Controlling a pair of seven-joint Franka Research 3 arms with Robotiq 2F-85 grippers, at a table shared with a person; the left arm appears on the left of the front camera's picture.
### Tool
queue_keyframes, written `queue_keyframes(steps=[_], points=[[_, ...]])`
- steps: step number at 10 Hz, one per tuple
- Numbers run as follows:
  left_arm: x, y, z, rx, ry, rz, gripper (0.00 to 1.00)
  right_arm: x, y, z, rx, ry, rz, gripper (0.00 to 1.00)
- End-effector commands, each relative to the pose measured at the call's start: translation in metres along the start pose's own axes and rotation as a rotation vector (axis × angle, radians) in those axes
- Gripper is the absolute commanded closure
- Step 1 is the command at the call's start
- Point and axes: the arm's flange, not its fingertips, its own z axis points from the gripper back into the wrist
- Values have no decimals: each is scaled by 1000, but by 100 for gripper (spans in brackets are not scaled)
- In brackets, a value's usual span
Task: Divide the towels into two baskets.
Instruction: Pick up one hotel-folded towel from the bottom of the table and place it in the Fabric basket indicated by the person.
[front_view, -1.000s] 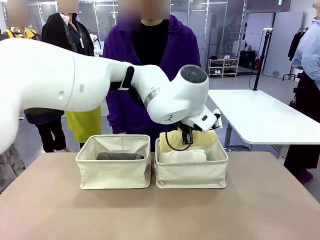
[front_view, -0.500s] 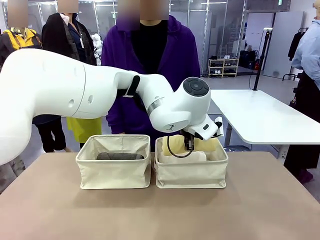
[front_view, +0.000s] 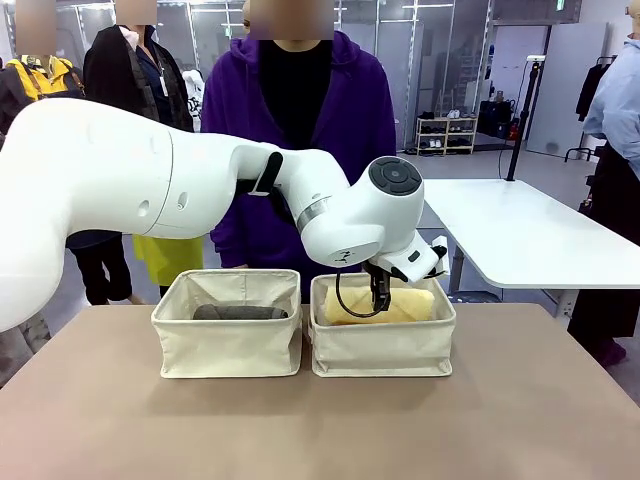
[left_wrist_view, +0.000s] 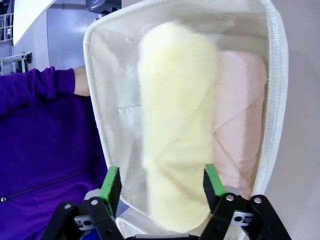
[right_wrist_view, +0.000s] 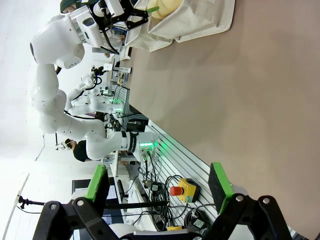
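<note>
Two cream baskets stand side by side on the table. The left basket (front_view: 228, 340) holds a dark grey towel (front_view: 240, 312). In the right basket (front_view: 382, 345) a pale yellow towel (front_view: 400, 305) lies on top. My left gripper (front_view: 380, 295) hangs just above it. In the left wrist view my left gripper (left_wrist_view: 161, 182) is open, its green pads straddling the yellow towel (left_wrist_view: 175, 110) with a gap on one side. A pale peach towel (left_wrist_view: 240, 115) lies beside it against the basket wall (left_wrist_view: 95, 100). My right gripper (right_wrist_view: 156, 182) is open over the bare table with nothing in it.
A person in a purple top (front_view: 300, 130) stands close behind the baskets, one hand (left_wrist_view: 80, 81) near the right basket's far rim. Bare tabletop (front_view: 320, 430) stretches in front of the baskets. A white table (front_view: 520, 235) stands at the back right.
My left gripper came down with the yellow towel into the right basket and opened. The towel now lies flat in the basket, covering the white roll seen before.
</note>
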Motion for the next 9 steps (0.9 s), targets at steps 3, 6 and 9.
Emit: queue_keyframes(steps=[3, 6, 9], points=[[-4, -6, 11, 27, 9, -9, 0, -1, 2, 1, 10, -7, 22, 0], [1, 0, 2, 2, -2, -1, 0, -1, 2, 1, 10, -7, 22, 0], [1, 0, 2, 2, -2, -1, 0, -1, 2, 1, 10, -7, 22, 0]])
